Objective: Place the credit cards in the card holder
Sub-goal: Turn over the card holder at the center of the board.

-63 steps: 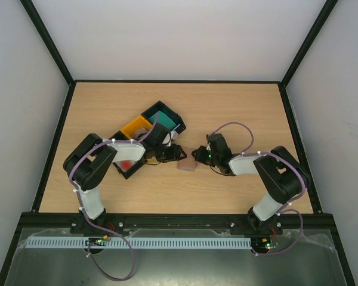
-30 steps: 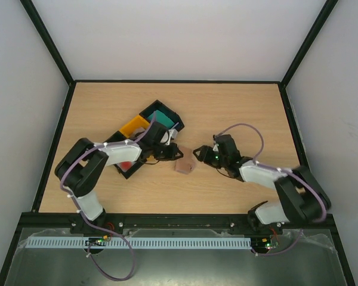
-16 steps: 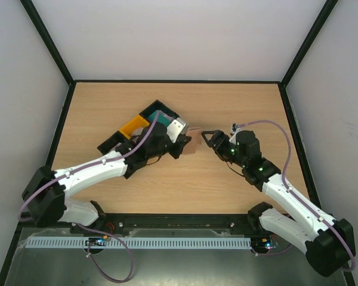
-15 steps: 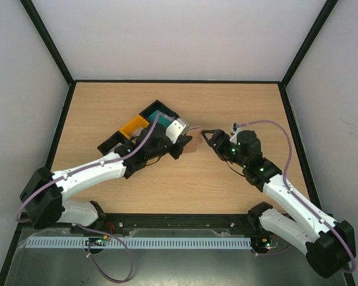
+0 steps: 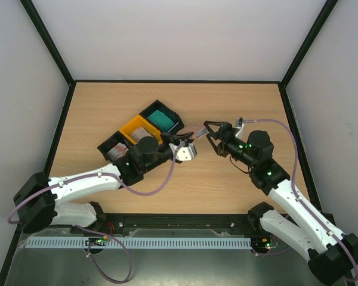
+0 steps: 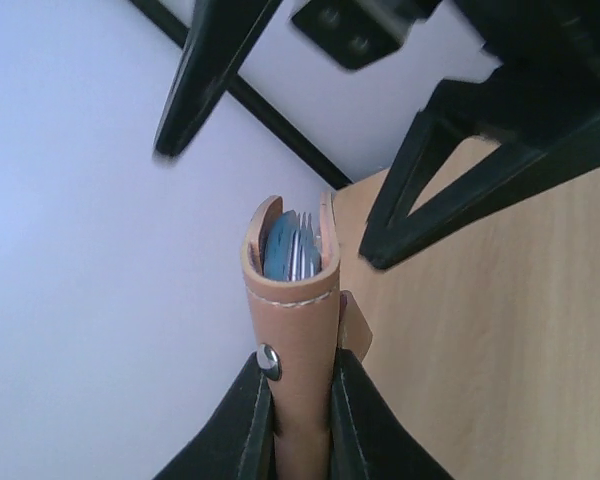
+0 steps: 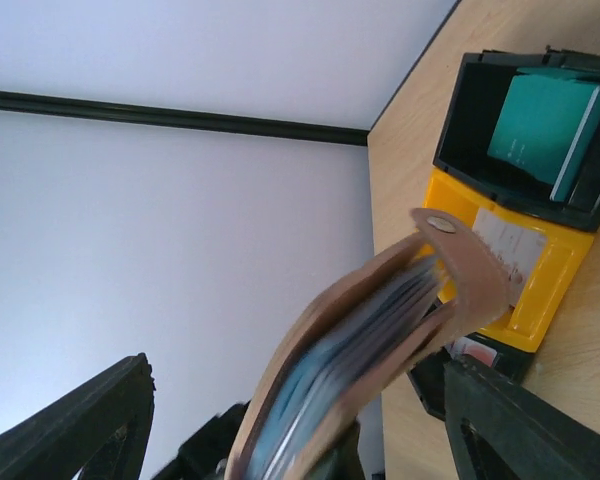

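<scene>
Your top camera looks down from above and behind the arm bases (image 5: 94, 215) and shows you the whole table (image 5: 238, 101), out to its far corners. Your left wrist camera sits very close to the card holder (image 6: 290, 330) and looks past it at the right gripper (image 6: 272, 206). Your right wrist camera looks back the other way; all three share that holder.

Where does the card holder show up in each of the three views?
Top external: card holder mid-table, gripped by the left claw.
Left wrist: holder lower centre, upright, pinched edge-on.
Right wrist: holder centre, blurred, slanting up to the right.
Shared landmark: the open right claw, whose black fingers show above the holder in the left wrist view and flank it in the right.
</scene>
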